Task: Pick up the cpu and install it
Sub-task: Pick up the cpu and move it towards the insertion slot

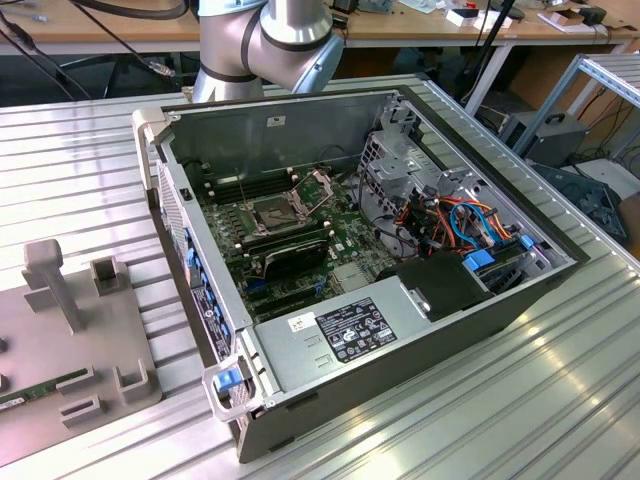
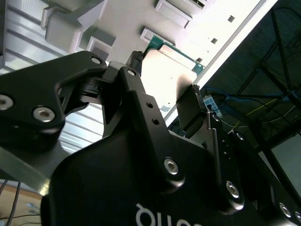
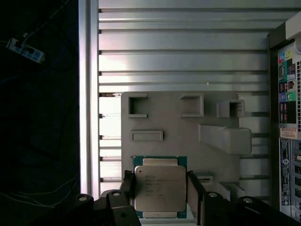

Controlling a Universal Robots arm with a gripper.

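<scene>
First wrist view: the small flat square cpu [image 3: 160, 188] has a dull silver-grey metal lid with faint print, and a green board edge shows around it. It sits between the two black fingers [image 3: 194, 190] of the black metal hand [image 3: 161, 186]. One finger presses each opposite edge, so the hand is clamped on the cpu. The cpu is held in the air over the pale grey matte fixture plate [image 3: 178, 127], which has raised rectangular pockets and a blocky post. The plate lies on the ribbed aluminium table [image 3: 178, 61].

Second wrist view: same grip; the cpu [image 2: 171, 77] lid catches glare between the fingertips of the hand [image 2: 165, 73].

Exterior view: the fixture plate [image 1: 100, 340] is on the table [image 1: 60, 160], at the exterior view's left of an open dark metal computer case [image 1: 400, 385].
- Case contents: a square socket frame [image 1: 275, 212] with its hinged plate tipped up, a grey labelled power-supply box [image 1: 340, 335], and orange and blue cables [image 1: 470, 225].
- A silver-grey robot arm [image 1: 270, 40] stands behind the case.
</scene>
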